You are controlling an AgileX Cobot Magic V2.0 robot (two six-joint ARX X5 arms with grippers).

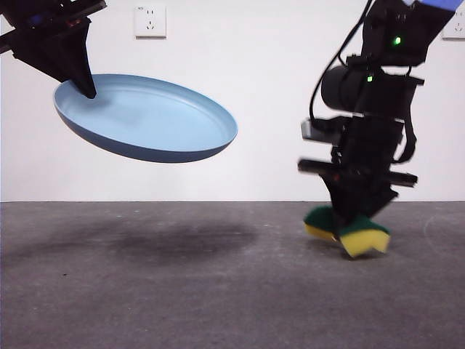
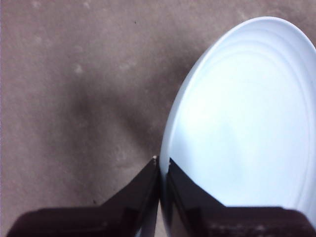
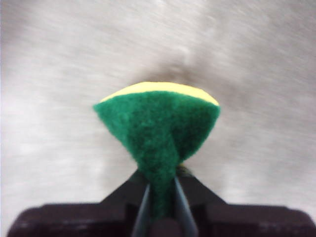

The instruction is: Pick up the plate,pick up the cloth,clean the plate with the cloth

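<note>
Two wall sockets; white wall; grey table; plate's shadow.

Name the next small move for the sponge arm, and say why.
Probably lift the sponge and carry it across toward the plate. The right claw is shut on the sponge, low over the table, while the left claw grips the plate's rim and holds it tilted in the air. The two are well apart, so no wiping can start yet.

Plate: uniform light blue, no pattern. Cloth: yellow body, dark green scouring face. Both grippers: black. Table under the plate: mottled grey. Wall: white.
</note>
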